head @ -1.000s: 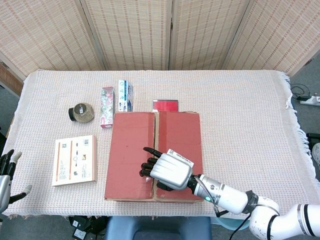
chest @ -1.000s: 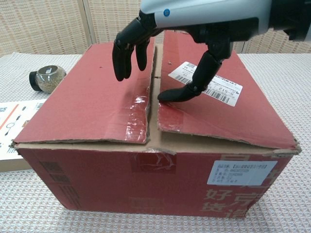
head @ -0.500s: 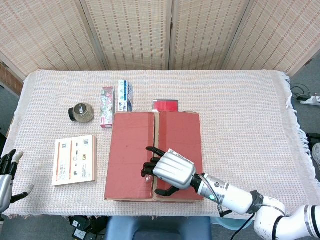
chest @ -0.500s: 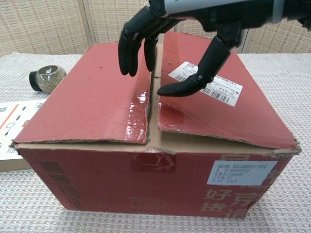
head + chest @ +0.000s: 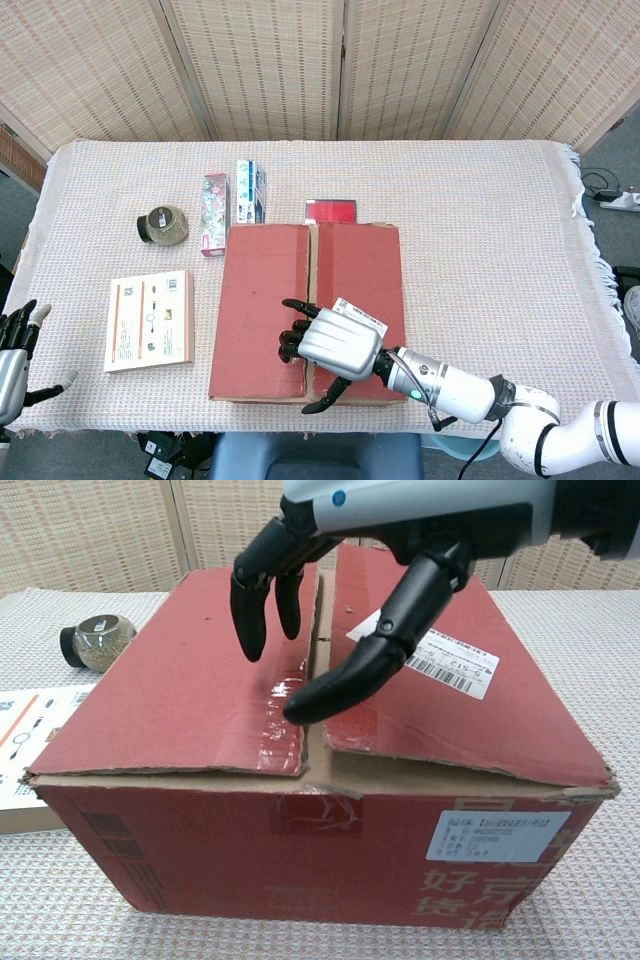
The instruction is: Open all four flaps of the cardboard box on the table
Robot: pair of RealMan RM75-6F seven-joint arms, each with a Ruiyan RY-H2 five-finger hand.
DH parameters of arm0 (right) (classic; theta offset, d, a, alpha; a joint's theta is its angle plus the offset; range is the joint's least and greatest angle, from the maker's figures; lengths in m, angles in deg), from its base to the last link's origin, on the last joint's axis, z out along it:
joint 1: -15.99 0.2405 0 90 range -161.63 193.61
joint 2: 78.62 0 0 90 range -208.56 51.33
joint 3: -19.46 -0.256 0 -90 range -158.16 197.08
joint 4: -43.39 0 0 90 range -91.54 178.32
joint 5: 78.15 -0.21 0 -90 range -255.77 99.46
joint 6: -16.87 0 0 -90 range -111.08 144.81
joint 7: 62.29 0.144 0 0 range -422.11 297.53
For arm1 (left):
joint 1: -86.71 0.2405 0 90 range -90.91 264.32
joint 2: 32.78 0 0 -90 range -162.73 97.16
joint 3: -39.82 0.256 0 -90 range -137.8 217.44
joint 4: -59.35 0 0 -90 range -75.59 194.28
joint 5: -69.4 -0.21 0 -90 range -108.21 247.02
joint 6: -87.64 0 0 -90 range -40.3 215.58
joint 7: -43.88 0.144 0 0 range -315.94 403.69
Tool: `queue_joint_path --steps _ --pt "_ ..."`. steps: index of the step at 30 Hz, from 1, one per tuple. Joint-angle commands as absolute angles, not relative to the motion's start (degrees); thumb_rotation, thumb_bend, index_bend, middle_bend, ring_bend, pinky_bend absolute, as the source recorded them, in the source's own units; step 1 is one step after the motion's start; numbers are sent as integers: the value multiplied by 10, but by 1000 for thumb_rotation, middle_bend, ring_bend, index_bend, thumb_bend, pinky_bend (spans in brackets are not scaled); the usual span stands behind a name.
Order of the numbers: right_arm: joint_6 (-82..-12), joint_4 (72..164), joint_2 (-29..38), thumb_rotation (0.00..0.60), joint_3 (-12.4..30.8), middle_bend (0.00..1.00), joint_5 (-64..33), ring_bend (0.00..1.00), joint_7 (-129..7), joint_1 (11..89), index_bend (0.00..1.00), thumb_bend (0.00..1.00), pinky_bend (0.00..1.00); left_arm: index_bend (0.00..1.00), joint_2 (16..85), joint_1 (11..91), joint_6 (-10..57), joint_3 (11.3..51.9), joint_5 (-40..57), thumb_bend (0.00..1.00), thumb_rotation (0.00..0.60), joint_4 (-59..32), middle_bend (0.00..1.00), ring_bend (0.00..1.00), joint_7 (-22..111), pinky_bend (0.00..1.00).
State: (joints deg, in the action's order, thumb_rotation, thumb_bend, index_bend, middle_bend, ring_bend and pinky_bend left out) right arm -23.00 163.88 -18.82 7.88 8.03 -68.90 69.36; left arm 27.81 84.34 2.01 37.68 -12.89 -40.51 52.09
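Observation:
A red cardboard box (image 5: 265, 310) (image 5: 190, 690) stands at the table's near middle, its two top flaps lying down and meeting at a centre seam. My right hand (image 5: 328, 345) (image 5: 330, 590) hovers over the near end of that seam, fingers spread and holding nothing. Its fingers (image 5: 250, 600) hang over the left flap. The thumb (image 5: 345, 675) points down toward the seam near the front edge; whether it touches the cardboard cannot be told. A white shipping label (image 5: 440, 660) is on the right flap. My left hand (image 5: 12, 350) shows at the lower left frame edge, off the table, fingers apart.
A flat white carton lies left of the box. A round dark jar (image 5: 162, 224) (image 5: 95, 640) sits further back left. Two small cartons (image 5: 215, 211) (image 5: 250, 190) and a red flat item (image 5: 331, 211) lie behind the box. The table's right side is bare cloth (image 5: 490, 250).
My right hand has shifted slightly toward the box's near edge. Its thumb has swung down and left toward the seam. The flaps have not moved.

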Motion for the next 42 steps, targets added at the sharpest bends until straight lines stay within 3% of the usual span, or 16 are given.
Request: queue_joint_path --steps 1,17,28,33,42 --pt "-225 1632 -177 269 86 356 68 342 -718 700 381 132 0 0 278 844 21 377 -127 214 500 -405 0 0 519 0" --pt "-291 1646 -190 253 113 427 61 406 -787 664 453 131 0 0 279 840 30 375 -121 213 485 -399 0 0 515 0" --pt "-395 1664 -254 253 132 434 152 428 -727 595 464 131 0 0 276 827 35 366 -126 212 483 -402 0 0 517 0" --pt "-487 1659 -312 250 149 435 206 432 -673 533 465 131 0 0 272 809 38 355 -142 213 480 -408 0 0 522 0" --pt "-585 1621 -368 246 179 435 241 436 -606 448 465 132 0 0 259 771 74 347 -169 213 482 -421 0 0 489 0"
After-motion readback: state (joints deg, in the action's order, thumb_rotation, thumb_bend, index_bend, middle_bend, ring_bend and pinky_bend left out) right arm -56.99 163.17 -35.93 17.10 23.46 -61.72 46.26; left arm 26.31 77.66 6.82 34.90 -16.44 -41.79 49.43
